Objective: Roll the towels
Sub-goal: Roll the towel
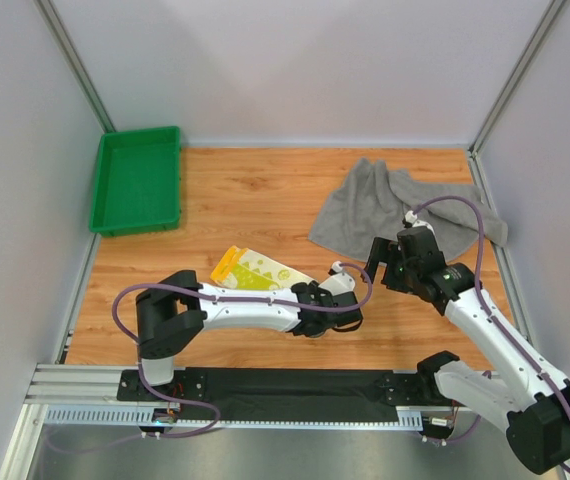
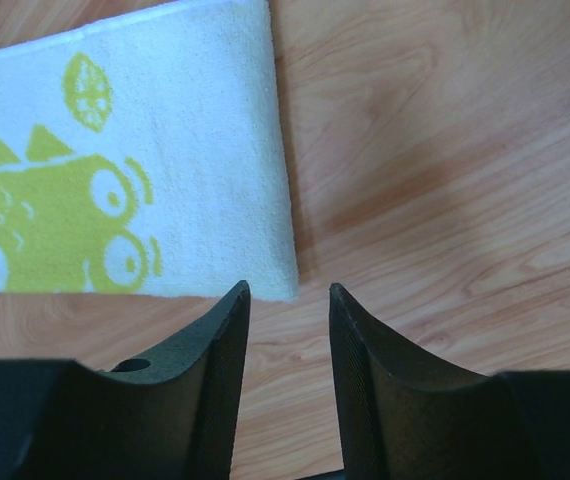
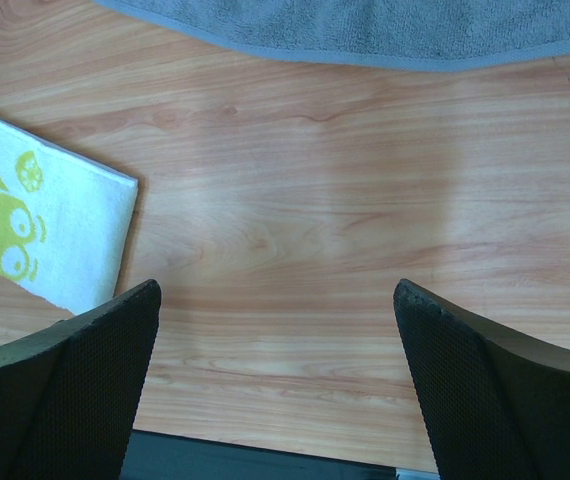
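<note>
Your printed towel (image 2: 165, 150) lay flat on the counter (image 1: 255, 200) just ahead of your left hand (image 2: 288, 300), its near corner right by the fingertips. That hand stood partly spread, pinching nothing. The grey towel (image 1: 365, 210) sat rumpled just beyond your right hand (image 3: 275, 300), which gaped wide over bare wood. Your left arm reached low across the counter; your right arm bent downward between both towels.

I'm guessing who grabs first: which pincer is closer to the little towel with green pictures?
Left. The left pincer is right at a corner of the little towel; the right pincer is farther off.
</note>
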`<act>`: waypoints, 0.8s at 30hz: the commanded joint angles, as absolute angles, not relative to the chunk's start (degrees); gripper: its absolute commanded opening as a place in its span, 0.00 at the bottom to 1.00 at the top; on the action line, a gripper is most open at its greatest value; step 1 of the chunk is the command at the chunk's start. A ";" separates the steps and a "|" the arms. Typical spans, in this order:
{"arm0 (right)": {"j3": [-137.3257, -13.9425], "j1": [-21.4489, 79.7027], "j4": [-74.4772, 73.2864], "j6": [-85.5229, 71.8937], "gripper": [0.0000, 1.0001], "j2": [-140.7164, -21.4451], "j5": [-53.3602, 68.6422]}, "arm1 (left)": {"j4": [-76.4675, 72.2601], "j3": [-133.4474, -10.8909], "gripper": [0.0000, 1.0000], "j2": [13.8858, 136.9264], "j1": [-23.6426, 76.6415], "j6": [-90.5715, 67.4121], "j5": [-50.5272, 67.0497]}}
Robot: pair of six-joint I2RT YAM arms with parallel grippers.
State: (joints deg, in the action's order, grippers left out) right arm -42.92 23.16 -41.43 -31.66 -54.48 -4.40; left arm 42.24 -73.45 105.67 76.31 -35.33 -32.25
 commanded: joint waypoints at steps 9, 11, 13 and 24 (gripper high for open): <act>-42.45 22.59 -41.49 -31.73 1.00 -54.49 -3.78 | 42.01 -74.35 0.41 109.68 76.20 -37.35 -32.78; -42.36 22.50 -41.48 -31.73 1.00 -54.41 -3.60 | 43.06 -74.71 0.41 110.82 76.20 -38.14 -33.40; -42.19 22.50 -41.48 -31.64 1.00 -54.23 -3.52 | 43.24 -74.88 0.41 111.35 76.20 -38.67 -33.57; -42.36 22.15 -41.57 -31.29 1.00 -54.14 -2.37 | 37.45 -66.37 0.40 109.08 74.27 -41.04 -32.87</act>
